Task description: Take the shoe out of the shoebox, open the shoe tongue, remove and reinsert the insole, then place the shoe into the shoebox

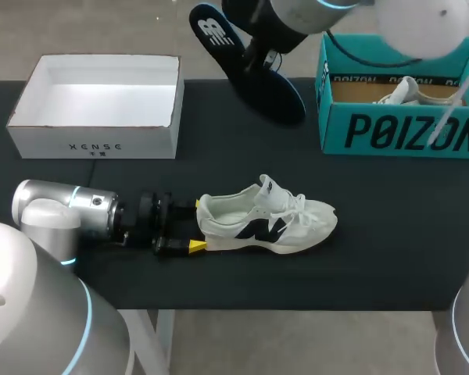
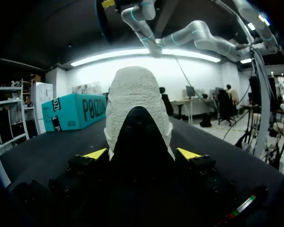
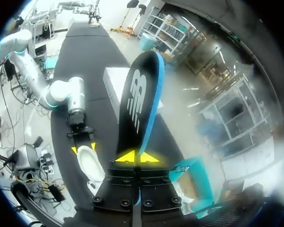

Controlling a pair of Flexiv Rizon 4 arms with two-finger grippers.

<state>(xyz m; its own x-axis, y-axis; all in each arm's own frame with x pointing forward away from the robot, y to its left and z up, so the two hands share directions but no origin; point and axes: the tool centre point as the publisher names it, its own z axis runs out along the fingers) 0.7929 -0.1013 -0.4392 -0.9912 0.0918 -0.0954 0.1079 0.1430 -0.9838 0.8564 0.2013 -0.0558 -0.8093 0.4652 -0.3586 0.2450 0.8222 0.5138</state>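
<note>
The shoe (image 1: pixel 266 223) lies on the table (image 1: pixel 391 250), its heel clamped by the left gripper (image 1: pixel 196 226), while the right gripper (image 3: pixel 133 157) pinches the pulled-out insole (image 3: pixel 139 104) aloft, so reinserting it and returning the shoe to the shoebox (image 1: pixel 399 134) are left.

White shoe (image 1: pixel 266 223), navy side mark; black blue-edged insole (image 1: pixel 277 94); teal shoebox (image 1: pixel 399 129); black table (image 1: pixel 391 250).
</note>
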